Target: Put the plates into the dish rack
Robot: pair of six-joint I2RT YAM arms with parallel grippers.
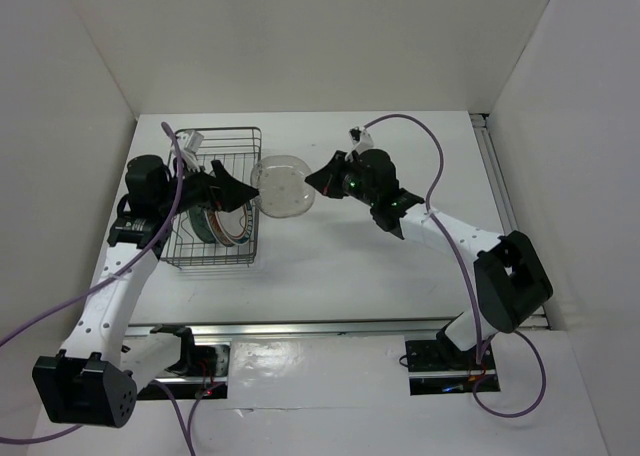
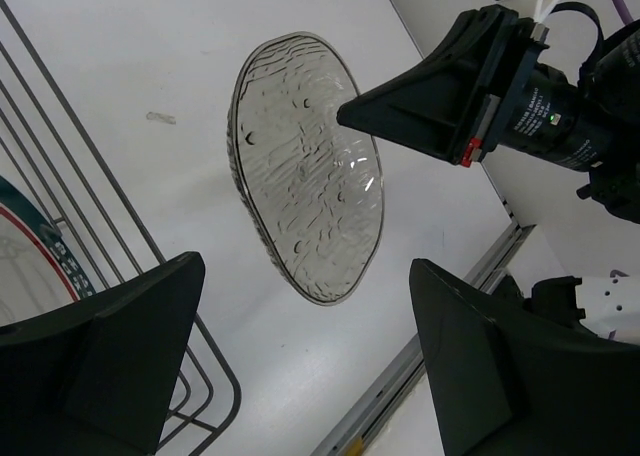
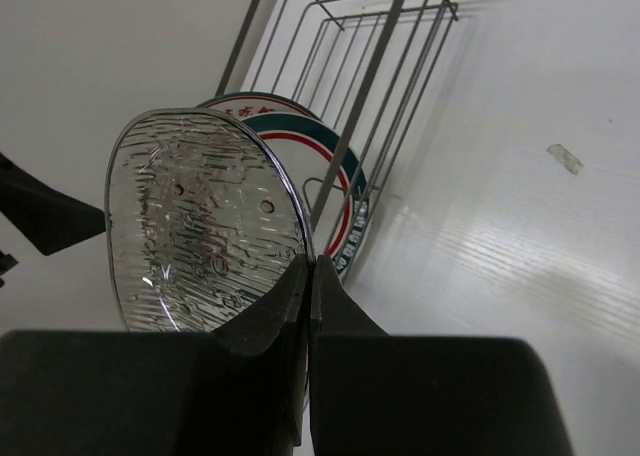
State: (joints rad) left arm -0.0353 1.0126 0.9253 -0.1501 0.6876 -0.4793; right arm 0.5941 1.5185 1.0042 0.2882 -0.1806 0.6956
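My right gripper (image 1: 318,181) is shut on the rim of the translucent beige plate (image 1: 281,186) and holds it on edge above the table, just right of the dish rack (image 1: 183,254). In the right wrist view the fingers (image 3: 311,276) pinch the plate (image 3: 200,216) at its lower edge. My left gripper (image 1: 243,192) is open and empty at the rack's right side, facing the plate (image 2: 305,166), with its jaws wide apart (image 2: 310,376) and clear of it. Other plates (image 1: 222,223) stand inside the rack; a red-and-teal rimmed one (image 3: 345,181) shows behind the held plate.
The rack's wire wall (image 2: 100,196) is at the left of the left wrist view. A metal rail (image 1: 300,326) runs along the table's near edge. White walls close the table on three sides.
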